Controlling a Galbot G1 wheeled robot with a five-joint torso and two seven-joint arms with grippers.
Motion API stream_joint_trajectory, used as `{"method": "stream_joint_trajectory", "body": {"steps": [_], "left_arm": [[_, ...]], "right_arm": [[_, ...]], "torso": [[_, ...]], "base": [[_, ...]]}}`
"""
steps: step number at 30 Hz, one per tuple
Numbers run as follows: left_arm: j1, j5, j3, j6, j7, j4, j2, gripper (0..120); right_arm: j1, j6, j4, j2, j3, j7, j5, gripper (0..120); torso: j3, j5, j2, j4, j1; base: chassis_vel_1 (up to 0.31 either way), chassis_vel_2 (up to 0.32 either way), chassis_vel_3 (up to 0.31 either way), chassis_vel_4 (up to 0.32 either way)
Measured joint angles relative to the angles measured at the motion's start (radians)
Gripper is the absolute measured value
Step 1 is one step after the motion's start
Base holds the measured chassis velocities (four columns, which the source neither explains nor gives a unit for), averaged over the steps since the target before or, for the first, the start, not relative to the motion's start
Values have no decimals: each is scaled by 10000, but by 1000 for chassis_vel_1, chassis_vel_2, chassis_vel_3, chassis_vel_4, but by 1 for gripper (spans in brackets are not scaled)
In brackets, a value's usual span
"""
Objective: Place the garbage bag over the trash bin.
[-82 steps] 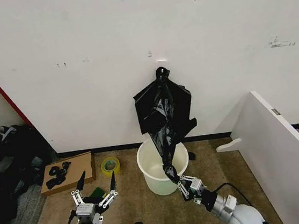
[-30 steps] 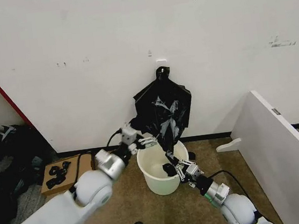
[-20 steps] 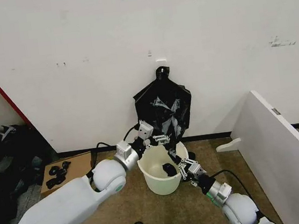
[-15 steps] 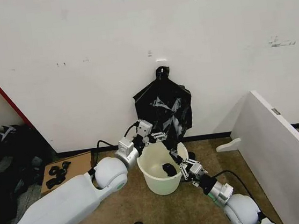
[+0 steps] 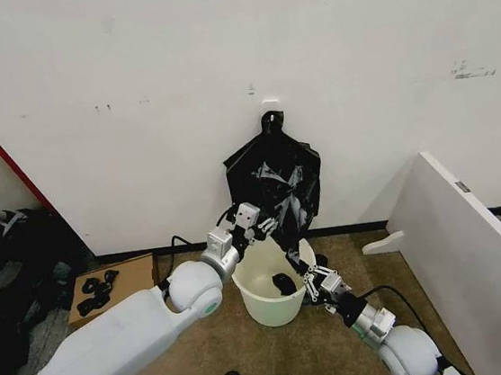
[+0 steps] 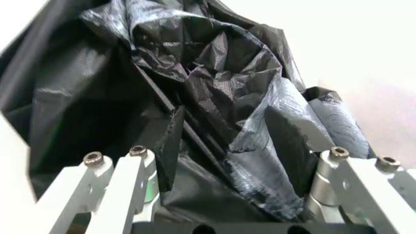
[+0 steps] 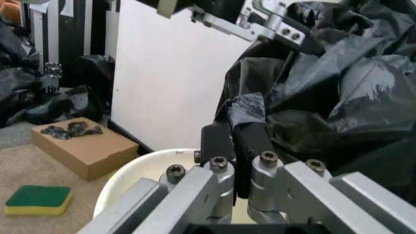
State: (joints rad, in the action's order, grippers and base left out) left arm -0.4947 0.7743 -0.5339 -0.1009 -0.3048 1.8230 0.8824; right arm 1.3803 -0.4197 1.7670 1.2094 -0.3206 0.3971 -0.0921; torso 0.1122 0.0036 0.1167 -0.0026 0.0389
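I am bringing the left gripper (image 5: 267, 228) up to the garbage bag (image 5: 277, 180), above the trash bin (image 5: 266, 287); its fingers are now spread around a fold. The right gripper (image 5: 308, 281) is pinching the bag's tail, so opening can start.

You're looking at a garbage bag (image 6: 215, 97) of thin, glossy black plastic film, crinkled all over and catching grey-white sheen on the creases, next to a trash bin (image 5: 266, 303) of smooth, cream-white plastic with a soft satin look. The left gripper (image 6: 231, 146) has pale brushed-metal links with dark matt pads, same deal on the right gripper (image 7: 233, 141). Off to the side you've got a matt brown cardboard box (image 7: 81, 146) and a rough-looking green and yellow sponge (image 7: 38, 200) on the coarse tan floor (image 5: 206, 355).
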Motion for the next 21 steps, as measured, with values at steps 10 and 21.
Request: {"method": "stream_joint_trajectory", "body": {"steps": [10, 21], "left_arm": [[158, 503, -52, -464, -204, -186, 319, 53], [138, 767, 27, -458, -320, -447, 632, 11]], "right_arm": [[51, 4, 69, -18, -70, 3, -10, 0], [130, 4, 216, -42, -99, 3, -26, 0]], "torso": [[0, 0, 0, 0, 0], [0, 0, 0, -1, 0]], "base": [[0, 0, 0, 0], [0, 0, 0, 0]]}}
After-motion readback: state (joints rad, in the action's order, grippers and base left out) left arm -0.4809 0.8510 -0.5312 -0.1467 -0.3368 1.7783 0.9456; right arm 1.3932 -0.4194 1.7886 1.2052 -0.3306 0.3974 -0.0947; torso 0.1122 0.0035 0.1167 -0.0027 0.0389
